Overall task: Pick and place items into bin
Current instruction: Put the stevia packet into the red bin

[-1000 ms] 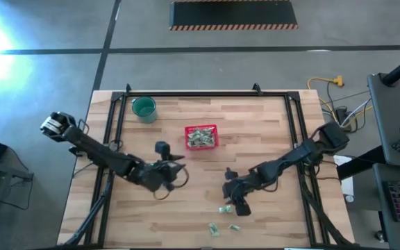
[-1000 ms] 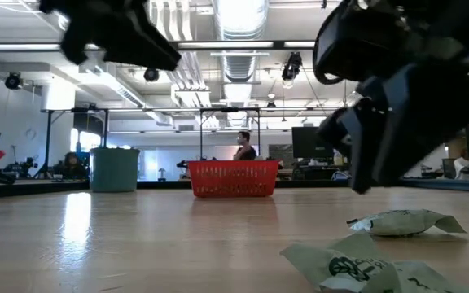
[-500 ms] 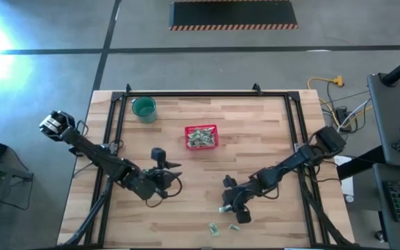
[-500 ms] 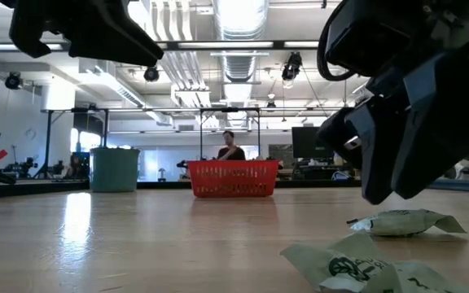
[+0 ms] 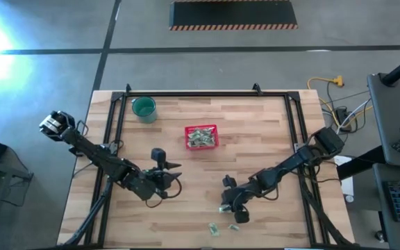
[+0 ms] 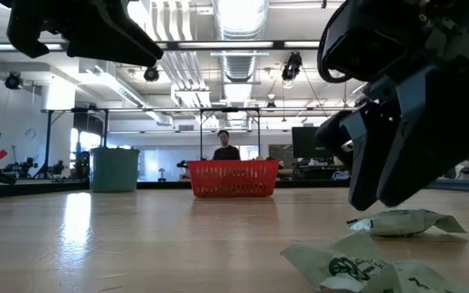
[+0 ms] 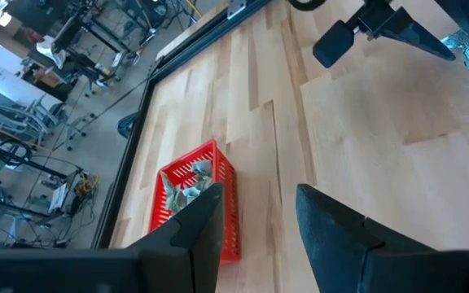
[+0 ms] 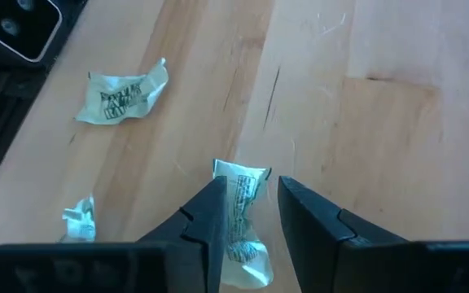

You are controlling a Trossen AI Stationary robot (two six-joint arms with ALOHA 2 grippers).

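The right gripper (image 5: pixel 228 207) was seen in the high view low over the tabletop (image 5: pixel 269 139), toward its near edge and a little right of the middle, directly at one pale packet (image 5: pixel 223 208). Two more packets (image 5: pixel 214 228) were lying closer to the near edge, apart from each other. The red basket (image 5: pixel 201 137) stood near the middle of the tabletop, toward the far edge, and was already well filled with packets. A teal cup (image 5: pixel 144 108) stood by the far left corner. The left gripper (image 5: pixel 173 171) was held left of the middle, with nothing in it.

In the low view, two crinkled packets (image 6: pixel 405 221) were seen on the wood in front, under the dark bulk of the right arm, and the basket (image 6: pixel 233 178) stood far behind them. A person (image 6: pixel 226 146) was seen in the room beyond it.

In the left wrist view, the left gripper's fingers (image 7: pixel 340 236) were parted and empty, and the basket (image 7: pixel 198 203) with its heap of packets was visible ahead.

In the right wrist view, the fingers (image 8: pixel 210 216) were set narrowly around one packet (image 8: pixel 241 216), which lay between them; whether it was already pinched could not be told. Two other packets (image 8: pixel 123 94) lay nearby on the bare wood.

It was judged that most of the task was done: only three packets were seen outside the basket.
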